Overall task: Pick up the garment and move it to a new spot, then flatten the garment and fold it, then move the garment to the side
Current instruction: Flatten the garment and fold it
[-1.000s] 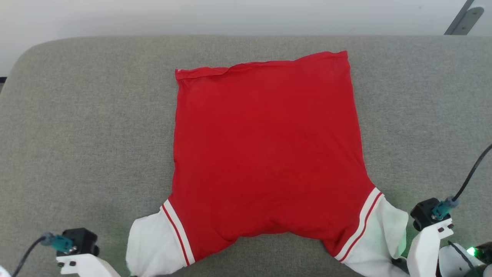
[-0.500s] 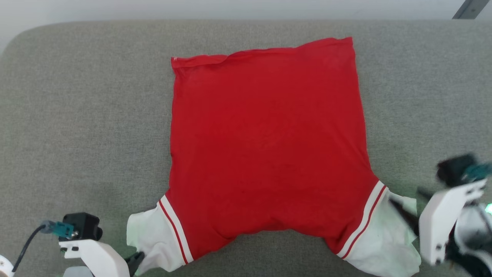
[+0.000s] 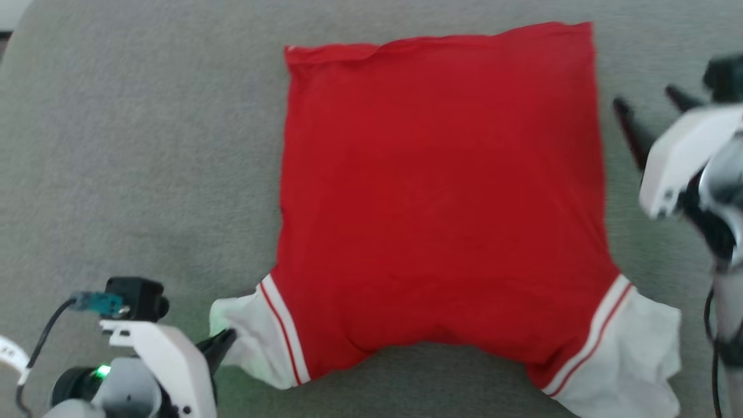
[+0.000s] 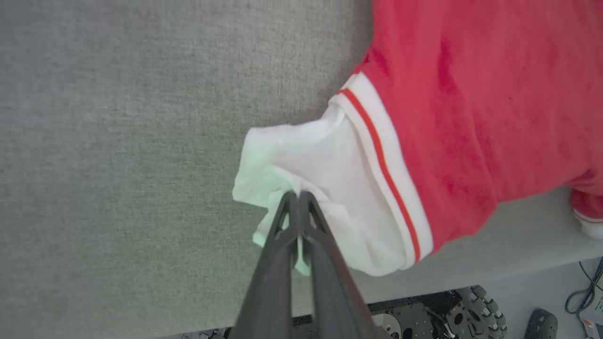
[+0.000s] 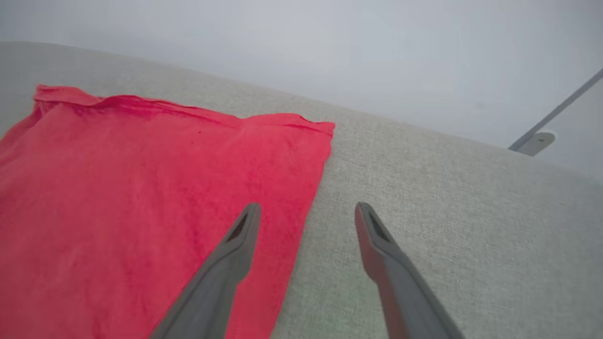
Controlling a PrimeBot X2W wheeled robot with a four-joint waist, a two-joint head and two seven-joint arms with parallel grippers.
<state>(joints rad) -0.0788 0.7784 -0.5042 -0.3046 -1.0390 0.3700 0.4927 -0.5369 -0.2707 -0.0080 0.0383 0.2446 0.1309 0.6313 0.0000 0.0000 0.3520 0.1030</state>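
- Head view: the red shirt [image 3: 441,197] lay spread flat on the grey tabletop [image 3: 145,145], its white sleeves nearest the robot. The left tool [image 3: 223,342] met the left sleeve. The right tool [image 3: 647,104], blurred, hung just beside the shirt's right edge.
- Left wrist view: the left tool was pinched shut on the white sleeve end [image 4: 330,160].
- Right wrist view: the right tool's fingers stood wide apart, holding nothing, over the shirt's right edge.

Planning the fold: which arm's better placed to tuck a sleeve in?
Likely left: the left tool is shut on the bright red fabric shirt's white sleeve; the right tool hangs open beside it.
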